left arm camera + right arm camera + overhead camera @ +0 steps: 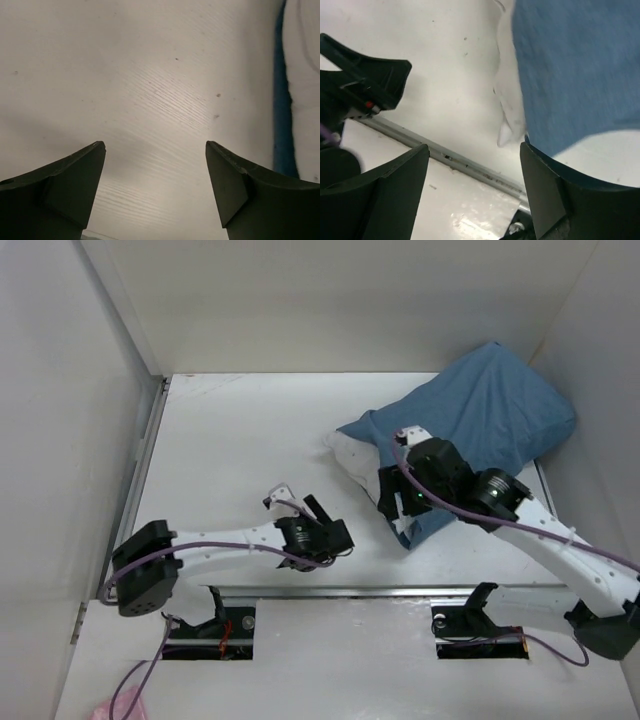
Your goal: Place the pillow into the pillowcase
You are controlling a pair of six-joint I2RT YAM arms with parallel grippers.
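Top external view gives you the pillowcase (490, 410), a wrinkled blue cloth sack, plump and lying at the far right corner of the worktop (240, 430). It holds the pillow (352, 458), soft white fabric, with only one end poking out of the opening on its left side. Your left gripper (155, 146) stands wide open over bare worktop, holding nothing. Your right gripper (474, 147) is wide open too, empty, at the pillowcase's near edge.
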